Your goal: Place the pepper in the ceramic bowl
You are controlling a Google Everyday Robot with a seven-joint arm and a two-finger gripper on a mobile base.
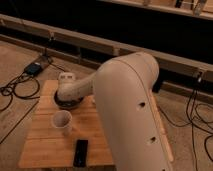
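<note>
Reading this as the place step: the arm (127,107) reaches from near right across the table (42,142), and the gripper (66,86) sits directly over the bowl (70,104) at the far left of the top. It's low, at or just inside the rim; can't tell which. Can't tell whether the gripper is spread or closed, since its own body covers the tip. The pepper isn't visible: it could be in the grip or already down in the bowl, and both spots are hidden. Bowl contents unknown, only a dark arc of rim shows under the gripper. My guess is release is due or just done. The next move calls for a confirmed let-go over the bowl's middle, then a straight lift clear of the rim so nothing gets dragged out. A cup (62,122) sits just near of the bowl, upright, mouth facing up, nothing seen inside. A black slab (81,152) lies flat at the near edge, well apart from the bowl. Retreat path should stay high enough to miss the cup.
</note>
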